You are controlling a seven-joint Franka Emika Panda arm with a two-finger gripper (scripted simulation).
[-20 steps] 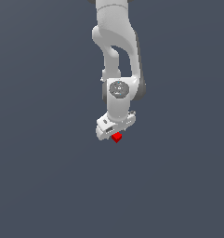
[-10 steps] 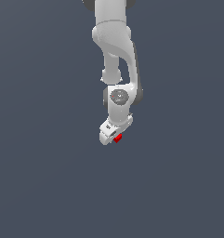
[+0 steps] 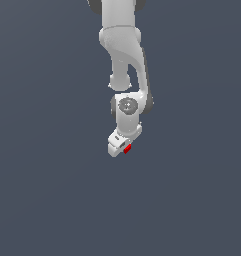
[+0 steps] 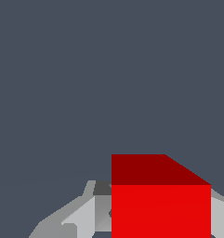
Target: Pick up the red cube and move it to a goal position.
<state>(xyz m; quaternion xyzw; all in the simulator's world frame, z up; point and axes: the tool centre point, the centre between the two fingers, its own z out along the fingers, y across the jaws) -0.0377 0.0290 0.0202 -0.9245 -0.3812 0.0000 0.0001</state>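
Currently gripper (image 3: 123,148) clamped on red cube (image 3: 127,149) — hold looks off-centre, could slip during a fast move.

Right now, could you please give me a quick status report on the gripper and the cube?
Gripper shut on cube. Cube sits low in the wrist view between the fingers. Nothing else in sight.

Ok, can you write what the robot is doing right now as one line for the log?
phase: carrying | gripper: shut on red cube | cube: between the fingers, low in the wrist view | goal marker: none visible
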